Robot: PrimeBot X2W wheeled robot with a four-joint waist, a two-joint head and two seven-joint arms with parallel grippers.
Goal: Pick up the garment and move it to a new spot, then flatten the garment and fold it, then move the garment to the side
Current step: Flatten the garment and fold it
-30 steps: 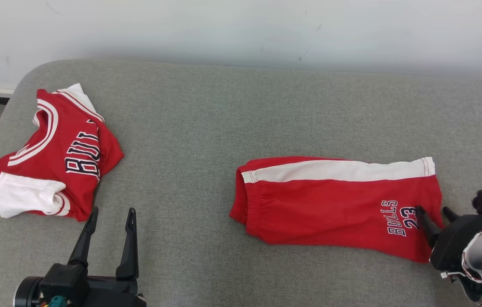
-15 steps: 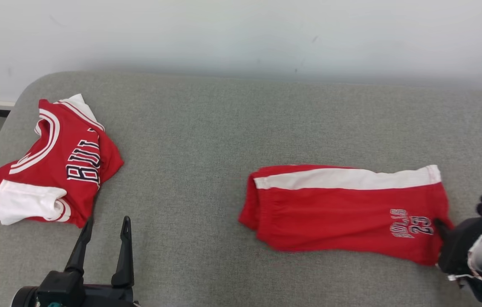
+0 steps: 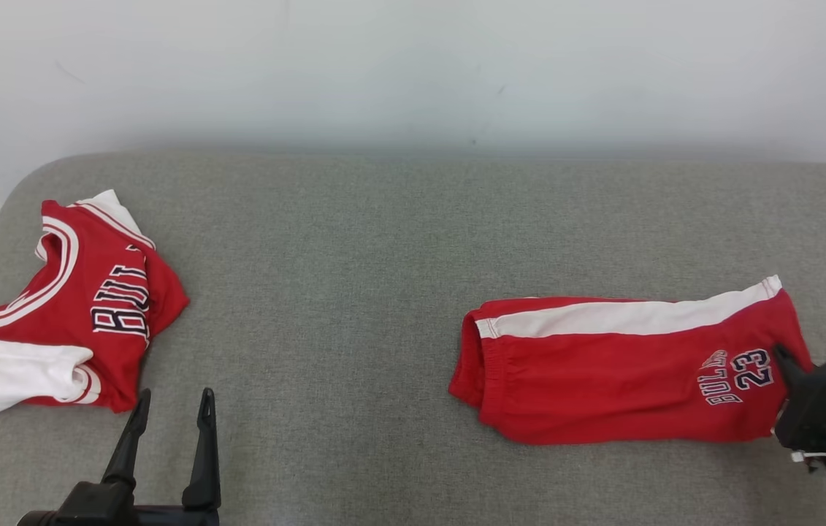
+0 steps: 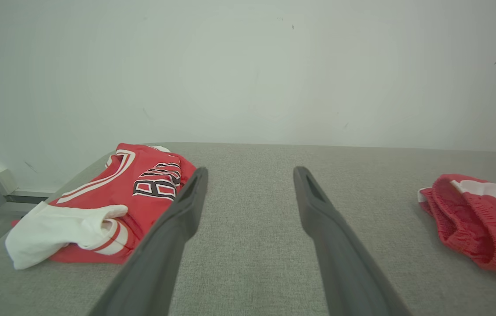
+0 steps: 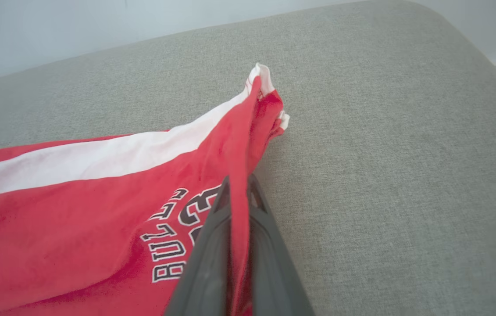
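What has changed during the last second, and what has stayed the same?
The right pincer closed on the hem of the red shorts, beside the number print, and dragged them toward the robot's right across the grey cushion. The head camera also shifted. The left pincer stayed open, and the folded jersey stayed where it lay.

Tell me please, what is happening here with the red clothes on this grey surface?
The right gripper holds the leg hem of the red shorts between its shut fingers, next to the printed number. That corner is raised a little, and the rest of the shorts lies flat on the grey surface. The left gripper is open and holds nothing. It points past a folded red jersey that lies at the left side.
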